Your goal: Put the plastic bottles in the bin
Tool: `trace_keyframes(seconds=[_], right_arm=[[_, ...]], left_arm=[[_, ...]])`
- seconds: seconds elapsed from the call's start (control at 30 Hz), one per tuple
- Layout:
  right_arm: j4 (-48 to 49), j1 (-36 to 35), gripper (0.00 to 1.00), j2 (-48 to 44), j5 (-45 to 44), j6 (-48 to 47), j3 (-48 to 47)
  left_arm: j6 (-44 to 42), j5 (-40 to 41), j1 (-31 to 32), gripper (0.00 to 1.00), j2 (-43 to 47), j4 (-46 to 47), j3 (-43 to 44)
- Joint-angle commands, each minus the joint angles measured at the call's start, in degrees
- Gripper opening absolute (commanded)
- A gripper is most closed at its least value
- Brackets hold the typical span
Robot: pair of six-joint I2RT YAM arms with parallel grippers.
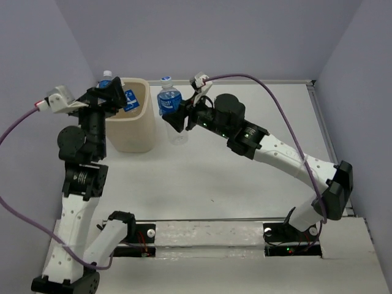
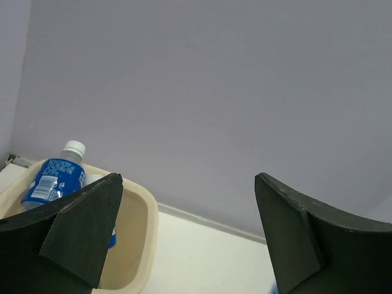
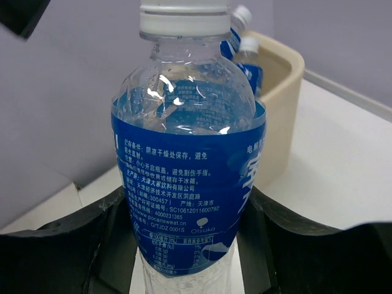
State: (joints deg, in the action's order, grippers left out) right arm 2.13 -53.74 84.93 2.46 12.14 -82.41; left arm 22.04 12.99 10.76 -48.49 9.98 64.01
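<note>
Now the right arm stretches from its base across the table point(image 1: 245, 177) toward the far left, and the right gripper point(image 1: 176, 118) sits just right of the bin point(image 1: 130, 125). The left arm rises steeply on its own side, its left gripper point(image 2: 188, 180) raised by the bin's far left rim. The held bottle point(image 3: 190, 171) stands upright, long axis vertical, white cap on top. Two more bottles point(image 3: 245, 55) lean inside the bin, caps upward. The right gripper's fingers point(image 3: 104, 220) clamp the held bottle across its blue label. The left gripper's jaws are spread wide, holding nothing.
</note>
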Motion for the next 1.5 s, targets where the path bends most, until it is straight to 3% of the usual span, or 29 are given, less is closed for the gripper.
trace_keyframes(seconds=[0.0, 0.17, 0.37, 0.6, 0.67, 0.87, 0.97, 1.1, 1.13, 1.27, 1.47], right_arm=[[15.44, -0.49, 0.30, 6.99, 2.99, 1.92, -10.12], [22.99, -0.49, 0.30, 19.80, 3.87, 1.04, -21.02], [28.71, -0.49, 0.27, 33.44, 1.33, -2.29, -37.18], [24.34, -0.49, 0.25, 58.14, 1.59, -6.95, -66.94], [24.41, -0.49, 0.25, 61.92, 1.67, -7.13, -69.28], [29.49, 0.03, 0.26, 58.35, 1.76, -7.48, -49.98], [30.31, 0.03, 0.29, 55.26, 2.02, -6.69, -45.74], [29.07, 0.03, 0.58, 52.72, 2.81, -7.22, -44.33], [28.98, 0.03, 0.71, 51.23, 2.90, -7.22, -43.63], [29.42, 0.03, 0.88, 47.89, 2.38, -6.69, -39.59], [25.75, 0.03, 0.98, 44.36, 3.69, -6.69, -40.10]], left_arm=[[2.22, 0.80, 0.05, 0.99, 12.17, -6.90, -3.09], [1.60, 4.75, 0.05, 0.99, 24.03, -9.89, -9.33], [-0.60, 6.78, 0.05, 0.99, 27.56, -13.67, -13.20], [0.90, 7.92, 1.63, 0.99, 30.56, -13.23, -18.57], [0.46, 8.80, 1.80, 0.99, 30.91, -13.05, -19.18], [0.54, 10.30, 2.33, 0.99, 32.32, -11.12, -20.41], [0.81, 9.86, 2.33, 0.99, 31.88, -10.94, -19.89], [0.55, 9.68, 2.42, 0.99, 31.44, -11.91, -17.87], [0.63, 9.68, 2.42, 0.99, 31.44, -12.00, -17.17], [1.25, 8.54, 2.33, 0.99, 31.35, -12.17, -16.37], [1.95, 7.84, 2.33, 0.99, 30.82, -12.97, -15.67]])
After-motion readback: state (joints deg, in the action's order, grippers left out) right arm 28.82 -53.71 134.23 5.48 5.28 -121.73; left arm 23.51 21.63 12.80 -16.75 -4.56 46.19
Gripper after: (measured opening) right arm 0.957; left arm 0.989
